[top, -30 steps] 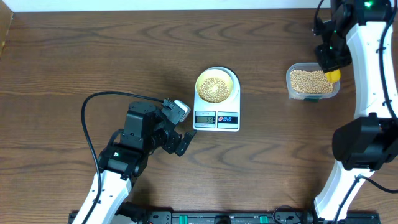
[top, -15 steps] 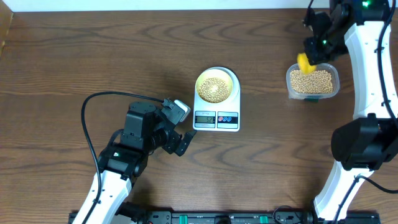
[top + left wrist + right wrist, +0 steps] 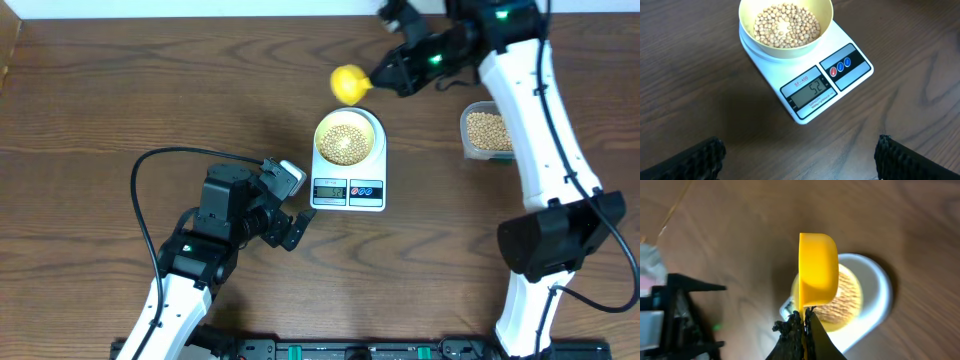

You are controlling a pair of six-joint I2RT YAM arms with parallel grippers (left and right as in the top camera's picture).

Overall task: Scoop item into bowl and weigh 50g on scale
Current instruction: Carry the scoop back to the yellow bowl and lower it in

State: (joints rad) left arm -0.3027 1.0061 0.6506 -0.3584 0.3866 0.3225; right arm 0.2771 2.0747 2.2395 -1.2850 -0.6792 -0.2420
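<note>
Glossy white plastic scale (image 3: 810, 82), wood-grain table (image 3: 150, 90).

Bowl (image 3: 790, 51) of beans (image 3: 786, 25) seated on the far end of the scale (image 3: 860, 70), which lies square to the table (image 3: 690, 100). The display (image 3: 812, 91) reads 52 (the small label above it is hard to make out); three buttons (image 3: 840, 66), one red and two blue, sit beside it. Left gripper (image 3: 800, 160): dark fingers (image 3: 700, 157) at the lower corners, set wide apart, holding nothing.
</note>
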